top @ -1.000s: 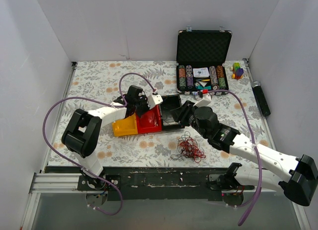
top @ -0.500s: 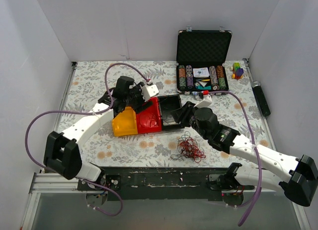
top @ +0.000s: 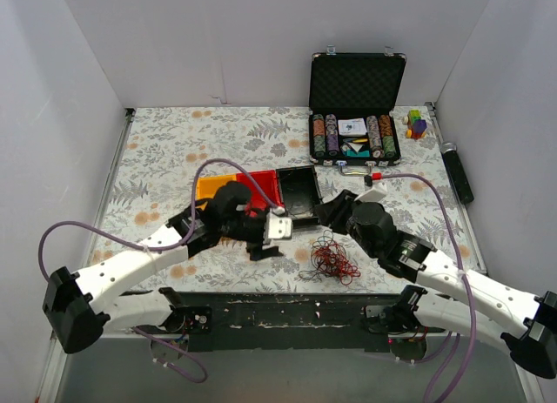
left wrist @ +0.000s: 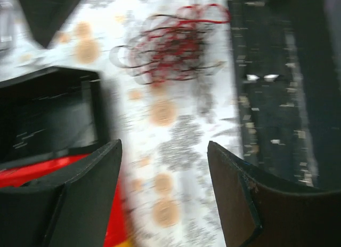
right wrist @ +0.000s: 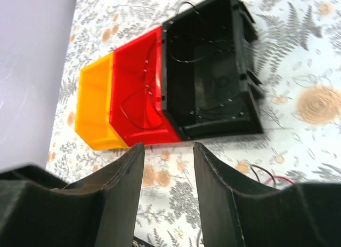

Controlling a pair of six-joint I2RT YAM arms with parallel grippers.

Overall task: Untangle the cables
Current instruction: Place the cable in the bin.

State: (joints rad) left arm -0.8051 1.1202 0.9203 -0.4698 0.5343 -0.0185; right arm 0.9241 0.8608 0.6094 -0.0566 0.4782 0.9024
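Top external. Cables (top: 332, 260): one loose clump, dark red with black strands, on the desk (top: 157, 151) near its near edge, right of centre. Roughly round; no clear long axis.
Left pincer (top: 264, 245): just left of the clump, apart from it, aimed right toward it. Jaw gap hard to read from this height.
Right pincer (top: 329, 210): on the far side of the clump, aimed far-left at the black bin (top: 296, 192); its wrist hangs near the clump's far-right side.
Row of bins: yellow bin (top: 206, 187), red bin (top: 261, 184), then black, left to right. An open case (top: 357, 116) sits at the far right.
Judgement: the left pincer is the better placed, since the clump lies along its line of approach.

Left wrist. Blurred. Left pincer (left wrist: 162, 193): spread wide, nothing between the fingers (left wrist: 69, 204). Cables (left wrist: 170, 44) lie straight ahead beyond the tips, on the desk (left wrist: 176, 151), not touched. Black bin (left wrist: 48, 113) and red bin (left wrist: 53, 167) at left; a dark rail (left wrist: 277, 71) at right.

Right wrist. Right pincer (right wrist: 168, 199): parted, holding nothing. Ahead stand the yellow bin (right wrist: 93, 113), red bin (right wrist: 136, 92) and black bin (right wrist: 213, 76); thin dark lines inside the last two may be stray strands. Cables (right wrist: 272, 175): only a few loops at the lower right, off to the side, not between the fingers.
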